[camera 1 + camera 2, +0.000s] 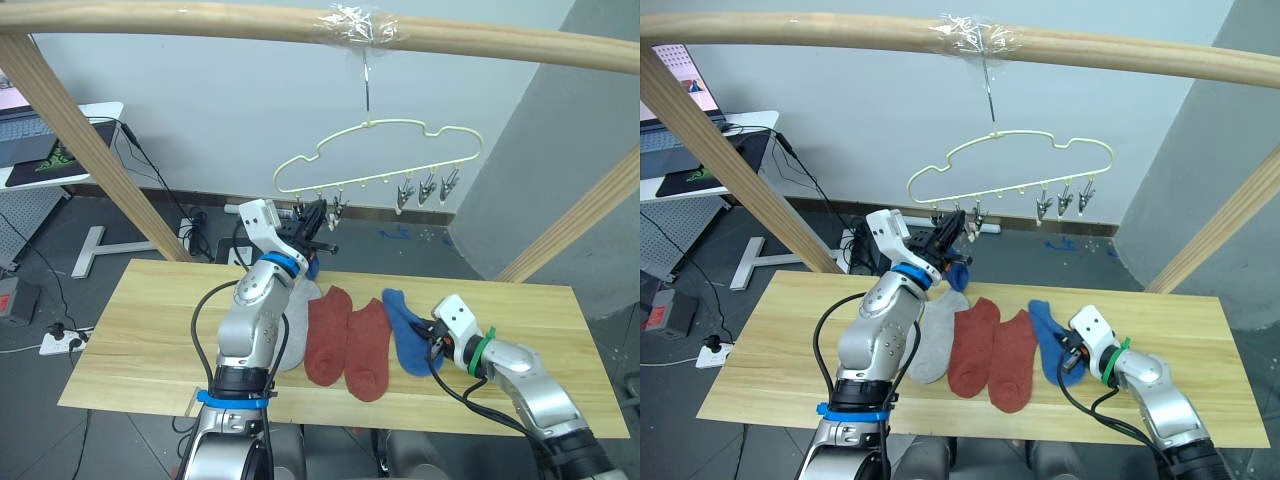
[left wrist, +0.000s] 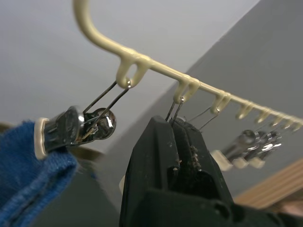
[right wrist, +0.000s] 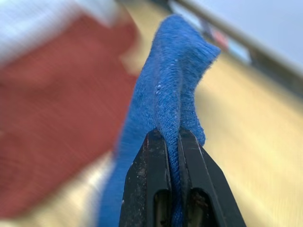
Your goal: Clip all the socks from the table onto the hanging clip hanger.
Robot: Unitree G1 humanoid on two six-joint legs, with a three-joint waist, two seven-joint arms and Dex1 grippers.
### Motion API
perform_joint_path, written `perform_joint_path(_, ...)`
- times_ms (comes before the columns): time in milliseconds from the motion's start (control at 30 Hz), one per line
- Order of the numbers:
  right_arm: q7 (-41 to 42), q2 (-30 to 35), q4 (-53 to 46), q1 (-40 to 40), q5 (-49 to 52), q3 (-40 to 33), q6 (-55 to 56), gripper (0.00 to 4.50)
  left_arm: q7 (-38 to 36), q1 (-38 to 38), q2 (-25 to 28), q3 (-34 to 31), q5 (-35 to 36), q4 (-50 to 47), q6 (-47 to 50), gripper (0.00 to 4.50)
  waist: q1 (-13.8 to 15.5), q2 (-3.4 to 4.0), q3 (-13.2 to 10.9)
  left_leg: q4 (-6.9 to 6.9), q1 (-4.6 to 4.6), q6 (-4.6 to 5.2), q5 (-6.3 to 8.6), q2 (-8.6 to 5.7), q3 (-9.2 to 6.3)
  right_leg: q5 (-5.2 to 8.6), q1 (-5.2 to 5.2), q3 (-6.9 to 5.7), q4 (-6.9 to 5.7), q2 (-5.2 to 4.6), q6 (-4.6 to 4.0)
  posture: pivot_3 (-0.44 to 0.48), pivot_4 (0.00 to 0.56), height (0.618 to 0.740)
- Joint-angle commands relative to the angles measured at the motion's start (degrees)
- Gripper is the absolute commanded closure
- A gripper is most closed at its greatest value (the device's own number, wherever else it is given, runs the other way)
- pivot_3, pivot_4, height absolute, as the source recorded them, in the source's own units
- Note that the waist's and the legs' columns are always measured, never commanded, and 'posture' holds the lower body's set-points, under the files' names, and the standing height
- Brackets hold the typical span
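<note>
My left gripper (image 2: pixel 176 124) is raised to the clip hanger (image 1: pixel 378 160), its jaws clenched on the wire of the 2nd clip (image 2: pixel 174 109) from the hanger's left end, just beside the end clip (image 2: pixel 78 127) that already grips a blue sock (image 2: pixel 29 176). My right gripper (image 3: pixel 174 137) is low over the worktop (image 1: pixel 140 335), jaws pinched on a raised fold of the other blue sock (image 1: pixel 405 328), whose remaining length lies flat on the planks. Beside it lie 2 rust-red socks (image 1: pixel 347 338) and a grey sock (image 1: pixel 933 340), while 3 free clips (image 1: pixel 427 189) hang at the hanger's right end.
</note>
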State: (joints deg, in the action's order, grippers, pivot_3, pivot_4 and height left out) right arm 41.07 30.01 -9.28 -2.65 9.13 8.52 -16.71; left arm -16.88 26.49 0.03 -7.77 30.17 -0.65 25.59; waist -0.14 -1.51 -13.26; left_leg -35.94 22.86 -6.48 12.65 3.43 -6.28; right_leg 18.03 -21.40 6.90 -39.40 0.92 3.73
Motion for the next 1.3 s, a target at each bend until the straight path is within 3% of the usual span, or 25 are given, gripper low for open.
perform_joint_path(33,2.87,-1.11,-11.96,-0.57,9.26,-0.64,-7.59,4.42,0.81,1.58,2.31,-8.99,14.50,1.58,13.28,4.50,-0.24,0.01,0.02,0.00,-0.02,0.00,0.00,0.01,-0.02,0.01,0.00,-0.01,-0.03,0.02,0.02,0.114,0.172,0.740)
perform_joint_path(300,-2.71,-7.97,-12.44,-10.62,10.50,0.63,-13.78,4.42,2.33,5.04,4.36,-13.45,27.02,2.45,23.87,4.50,0.01,-0.07,0.09,-0.06,0.03,-0.01,-0.01,-0.02,-0.07,-0.06,0.03,-0.02,0.07,-0.02,0.13,0.106,0.169,0.740)
perform_joint_path(533,-3.62,-9.57,-10.13,-13.06,10.54,0.69,-13.48,4.42,4.36,5.31,3.48,-13.17,31.25,0.93,25.74,4.50,0.12,-0.06,0.09,0.01,0.09,-0.01,0.00,-0.01,-0.08,-0.21,-0.01,-0.05,0.20,-0.02,-0.12,0.111,0.170,0.740)
perform_joint_path(1200,-5.32,-10.95,-7.60,-15.60,9.74,0.83,-12.46,4.42,1.56,3.66,5.53,-9.54,30.54,-0.96,23.96,4.50,0.20,-0.06,0.09,0.07,0.14,-0.01,0.00,0.00,-0.07,-0.21,-0.02,-0.06,0.34,-0.03,-0.13,0.113,0.173,0.740)
perform_joint_path(1300,-5.34,-11.03,-7.38,-15.71,9.60,0.94,-12.32,4.50,1.68,3.93,5.24,-10.63,31.76,-0.46,23.81,3.73,0.20,-0.06,0.09,0.08,0.14,-0.01,0.00,0.00,-0.07,-0.21,-0.02,-0.05,0.34,-0.03,-0.13,0.113,0.173,0.740)
